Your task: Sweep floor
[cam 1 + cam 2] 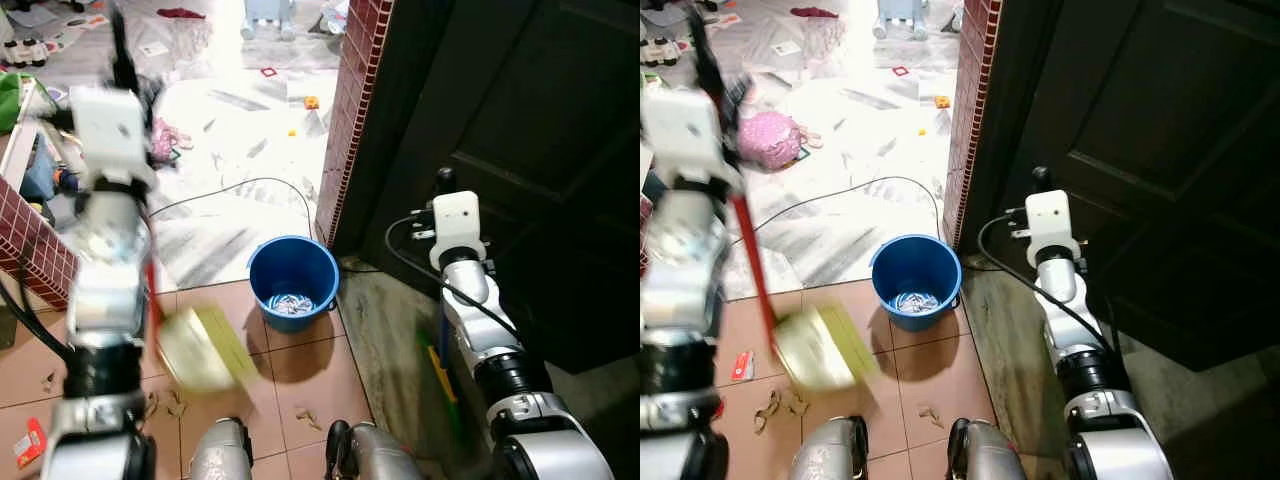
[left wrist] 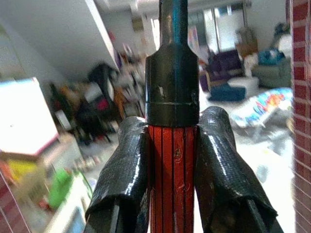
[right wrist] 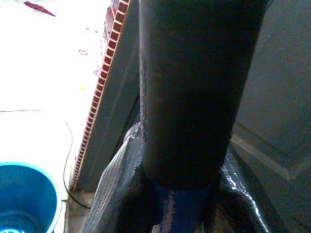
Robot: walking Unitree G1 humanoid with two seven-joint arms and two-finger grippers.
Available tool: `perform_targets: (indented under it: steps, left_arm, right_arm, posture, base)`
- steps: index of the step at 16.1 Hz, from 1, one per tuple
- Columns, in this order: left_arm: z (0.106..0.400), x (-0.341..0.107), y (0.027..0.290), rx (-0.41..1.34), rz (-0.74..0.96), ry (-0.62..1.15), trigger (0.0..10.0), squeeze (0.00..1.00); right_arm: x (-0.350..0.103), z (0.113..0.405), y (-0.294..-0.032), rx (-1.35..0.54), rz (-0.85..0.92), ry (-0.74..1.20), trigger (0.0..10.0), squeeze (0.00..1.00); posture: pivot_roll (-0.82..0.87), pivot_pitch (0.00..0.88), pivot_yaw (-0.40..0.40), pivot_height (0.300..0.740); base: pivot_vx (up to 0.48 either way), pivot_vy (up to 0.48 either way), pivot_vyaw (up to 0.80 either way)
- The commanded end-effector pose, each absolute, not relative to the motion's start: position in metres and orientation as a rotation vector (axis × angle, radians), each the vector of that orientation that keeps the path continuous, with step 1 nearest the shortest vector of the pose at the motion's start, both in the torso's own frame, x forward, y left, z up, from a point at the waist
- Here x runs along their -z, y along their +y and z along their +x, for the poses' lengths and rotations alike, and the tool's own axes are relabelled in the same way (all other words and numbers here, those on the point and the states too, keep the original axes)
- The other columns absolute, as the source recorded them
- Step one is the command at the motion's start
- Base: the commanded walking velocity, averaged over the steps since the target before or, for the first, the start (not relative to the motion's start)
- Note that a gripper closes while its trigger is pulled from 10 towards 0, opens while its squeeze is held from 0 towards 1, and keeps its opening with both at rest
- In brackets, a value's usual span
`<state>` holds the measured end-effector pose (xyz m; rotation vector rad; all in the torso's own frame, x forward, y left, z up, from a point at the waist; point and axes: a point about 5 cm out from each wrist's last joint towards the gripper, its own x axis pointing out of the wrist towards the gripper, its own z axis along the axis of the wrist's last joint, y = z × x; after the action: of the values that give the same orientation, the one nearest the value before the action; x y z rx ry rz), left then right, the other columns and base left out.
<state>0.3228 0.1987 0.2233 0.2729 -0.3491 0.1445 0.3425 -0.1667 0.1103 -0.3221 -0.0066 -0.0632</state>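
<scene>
Two end effectors are clamped on handles: the left end effector (image 2: 172, 145) grips the red dustpan handle (image 2: 172, 184), with the yellow dustpan (image 1: 205, 350) blurred above the tiled floor (image 1: 300, 385). The right end effector (image 3: 180, 194) grips the broom handle (image 3: 187, 92) beside the dark door (image 1: 540, 130), right of the blue bucket (image 1: 292, 280).

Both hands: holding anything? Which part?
Left hand clamps the dustpan's red handle, just below its black end cap; the yellow dustpan hangs beside the blue bucket. Right hand grips the blue broom handle below its black sleeve.

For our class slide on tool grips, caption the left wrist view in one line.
Left gripper clamps the red handle just below its black end cap.
</scene>
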Motion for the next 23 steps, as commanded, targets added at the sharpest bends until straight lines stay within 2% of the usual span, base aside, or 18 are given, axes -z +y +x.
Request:
perform_targets:
  steps: [1, 6, 10, 15, 23]
  left_arm:
    - [0.315, -0.239, 0.191, -0.121, 0.291, -0.435, 10.0, 0.00]
    - [0.309, -0.198, 0.183, -0.093, 0.227, -0.302, 10.0, 0.00]
    - [0.306, -0.176, 0.162, -0.025, 0.175, -0.233, 10.0, 0.00]
    - [0.304, -0.173, 0.142, 0.035, 0.143, -0.224, 10.0, 0.00]
    - [0.303, -0.173, 0.139, 0.048, 0.134, -0.219, 10.0, 0.00]
  right_arm:
    - [-0.111, 0.342, -0.169, 0.061, -0.338, -0.018, 10.0, 0.00]
    - [-0.110, 0.343, -0.167, 0.047, -0.335, -0.011, 10.0, 0.00]
    - [-0.111, 0.345, -0.160, 0.023, -0.313, -0.014, 10.0, 0.00]
    - [-0.111, 0.347, -0.157, 0.008, -0.303, -0.002, 10.0, 0.00]
    - [-0.107, 0.348, -0.157, 0.006, -0.298, 0.024, 10.0, 0.00]
  posture:
    - [0.00, 0.136, -0.083, 0.740]
    - [0.00, 0.132, -0.087, 0.740]
    - [0.00, 0.139, -0.078, 0.740]
    - [0.00, 0.139, -0.077, 0.740]
    - [0.00, 0.133, -0.078, 0.740]
  base:
    - [0.000, 0.000, 0.00]
    - [0.000, 0.218, 0.00]
    - [0.000, 0.442, 0.00]
    - [0.000, 0.445, 0.00]
    - [0.000, 0.395, 0.00]
